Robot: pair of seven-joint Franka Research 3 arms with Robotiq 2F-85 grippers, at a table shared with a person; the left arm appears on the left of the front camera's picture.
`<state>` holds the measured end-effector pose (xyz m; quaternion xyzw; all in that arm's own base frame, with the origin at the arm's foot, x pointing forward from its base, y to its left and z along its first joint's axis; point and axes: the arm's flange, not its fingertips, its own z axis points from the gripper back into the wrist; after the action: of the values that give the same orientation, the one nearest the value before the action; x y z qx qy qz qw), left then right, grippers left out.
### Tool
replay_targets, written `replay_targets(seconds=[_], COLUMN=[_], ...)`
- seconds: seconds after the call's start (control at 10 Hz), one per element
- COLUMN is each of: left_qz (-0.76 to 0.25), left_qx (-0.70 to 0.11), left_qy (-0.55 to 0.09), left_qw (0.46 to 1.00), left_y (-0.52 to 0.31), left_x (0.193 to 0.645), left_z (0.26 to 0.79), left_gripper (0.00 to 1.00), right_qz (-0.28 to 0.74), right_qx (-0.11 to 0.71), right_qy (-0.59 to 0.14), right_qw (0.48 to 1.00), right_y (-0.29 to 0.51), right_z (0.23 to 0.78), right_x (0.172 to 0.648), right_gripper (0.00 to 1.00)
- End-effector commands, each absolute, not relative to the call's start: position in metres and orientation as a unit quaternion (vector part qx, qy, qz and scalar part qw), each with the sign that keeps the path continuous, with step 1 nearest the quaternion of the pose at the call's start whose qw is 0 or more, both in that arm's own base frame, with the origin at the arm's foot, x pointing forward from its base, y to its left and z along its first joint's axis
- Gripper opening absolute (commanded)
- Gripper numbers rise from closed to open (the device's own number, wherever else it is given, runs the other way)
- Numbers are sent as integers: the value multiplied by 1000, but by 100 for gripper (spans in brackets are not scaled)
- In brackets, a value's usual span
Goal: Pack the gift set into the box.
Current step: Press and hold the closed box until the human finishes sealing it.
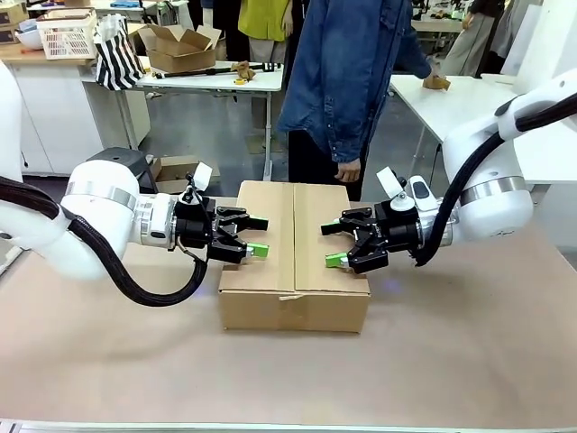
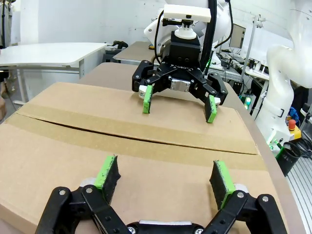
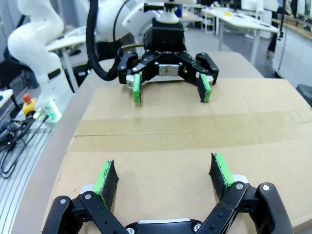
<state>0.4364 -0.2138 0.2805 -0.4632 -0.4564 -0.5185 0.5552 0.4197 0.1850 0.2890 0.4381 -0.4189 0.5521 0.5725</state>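
A person in a denim shirt (image 1: 347, 72) stands just behind the cardboard box (image 1: 293, 257), which sits mid-table with flaps folded shut. The left gripper (image 1: 255, 236) and right gripper (image 1: 332, 245) face each other over its top — both spread wide, empty.

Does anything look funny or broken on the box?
Nothing looks broken. The box sits flat on the table with its top flaps closed, though the seam gapes slightly. The left gripper and right gripper hover at its sides, jaws open.
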Motion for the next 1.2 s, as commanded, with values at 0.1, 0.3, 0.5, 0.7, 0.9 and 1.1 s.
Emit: replay_targets(seconds=[0.1,0.3,0.5,0.7,0.9,1.1], left_qz=[-524,-524,-524,-524,-524,-524], left_qx=[-458,-458,-458,-458,-458,-458], left_qy=[-453,-453,-453,-453,-453,-453], left_qw=[557,557,557,557,557,557], left_y=[-212,-212,-212,-212,-212,-212], left_x=[436,436,436,436,436,436], left_z=[281,281,281,281,281,281], left_gripper=[100,100,100,100,100,100], right_qz=[556,556,556,556,556,556], right_qx=[434,434,434,434,434,434], right_qy=[-422,-422,-422,-422,-422,-422], right_qw=[570,570,570,570,570,570], right_y=[185,185,185,185,185,185], right_z=[288,288,288,288,288,288], right_x=[419,419,419,419,419,419], right_gripper=[100,100,100,100,100,100])
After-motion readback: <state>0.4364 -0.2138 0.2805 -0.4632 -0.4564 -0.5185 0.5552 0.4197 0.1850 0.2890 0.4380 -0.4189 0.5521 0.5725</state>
